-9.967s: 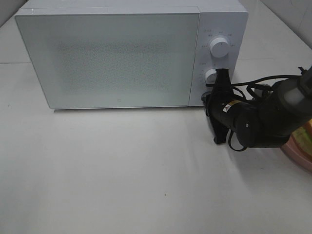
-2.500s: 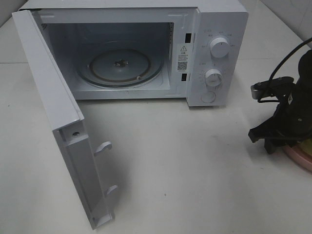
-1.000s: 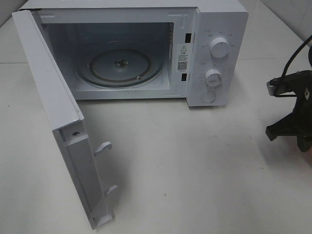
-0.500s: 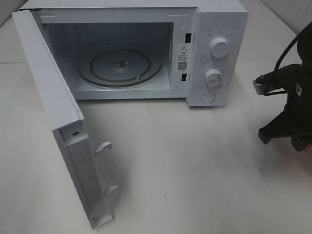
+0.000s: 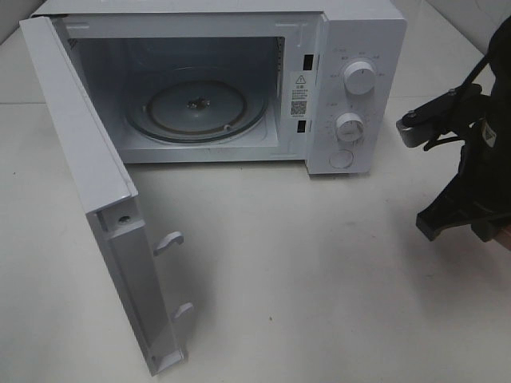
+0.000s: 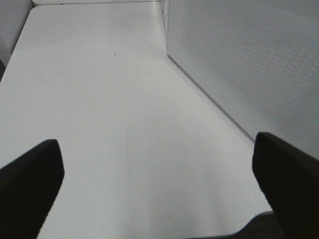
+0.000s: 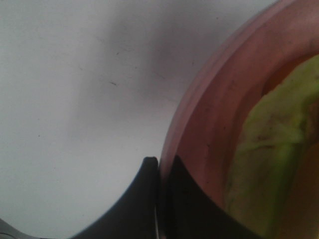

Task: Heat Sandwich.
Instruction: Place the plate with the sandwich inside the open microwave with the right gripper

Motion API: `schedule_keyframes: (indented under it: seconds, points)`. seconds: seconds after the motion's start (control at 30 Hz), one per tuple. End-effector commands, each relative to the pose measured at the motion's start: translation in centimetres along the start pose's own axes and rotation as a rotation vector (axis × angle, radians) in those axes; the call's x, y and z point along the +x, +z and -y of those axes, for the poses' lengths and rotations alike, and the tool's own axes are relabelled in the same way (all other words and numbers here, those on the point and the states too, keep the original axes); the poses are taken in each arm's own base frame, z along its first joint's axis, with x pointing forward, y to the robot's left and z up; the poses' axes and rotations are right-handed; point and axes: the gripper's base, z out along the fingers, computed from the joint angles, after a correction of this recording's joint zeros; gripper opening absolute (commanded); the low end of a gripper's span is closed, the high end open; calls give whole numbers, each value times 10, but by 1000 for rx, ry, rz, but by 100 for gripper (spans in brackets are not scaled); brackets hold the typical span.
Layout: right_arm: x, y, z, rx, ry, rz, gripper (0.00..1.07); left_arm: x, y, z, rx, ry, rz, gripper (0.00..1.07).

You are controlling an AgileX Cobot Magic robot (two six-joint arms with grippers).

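A: Since the white table (image 5: pixel 319 303) fills most of the high view, start there. What stands on it?

B: A white microwave (image 5: pixel 375 40) at the far side. Its door (image 5: pixel 76 152) is swung wide open on the left hinge and reaches toward the near edge. The cavity is lit, with the round glass turntable (image 5: pixel 196 108) bare inside.

A: And the arms?

B: The right arm (image 5: pixel 471 175) shows at the right edge of the high view, black, well to the right of the microwave. The left one shows only through its own camera.

A: Where's the food?

B: In the right wrist view. A round pink plate (image 7: pixel 209 114) sits over the table, and on it lies the sandwich (image 7: pixel 274 139). You can see a light green layer with orange bread at its edge. It is well apart from the microwave, not in the cavity.

A: Is the plate held?

B: The right gripper (image 7: pixel 159 169) is closed tight on the plate's rim, with one finger outside the rim and one inside. From this close and blurred, I can't tell whether the plate rests on the table or hangs just above it.

A: And the left gripper (image 6: pixel 158 164)?

B: It's spread wide, with only bare tabletop between the two dark fingers. It hangs near the outer, dotted face of the open door.

A: Anything smaller?

B: Two white dials (image 5: pixel 360 78) on the control panel, one above the other.
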Motion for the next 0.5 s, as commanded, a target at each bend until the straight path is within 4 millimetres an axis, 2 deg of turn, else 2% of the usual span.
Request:
schedule_keyframes:
  seconds: [0.03,0.5]
  points:
    - [6,-6,-3,26,-44,0,0,1,-3,1,3,-11,28,98]
    - [35,-23,-37,17,-213,71,0,1,-3,1,3,-11,28,98]
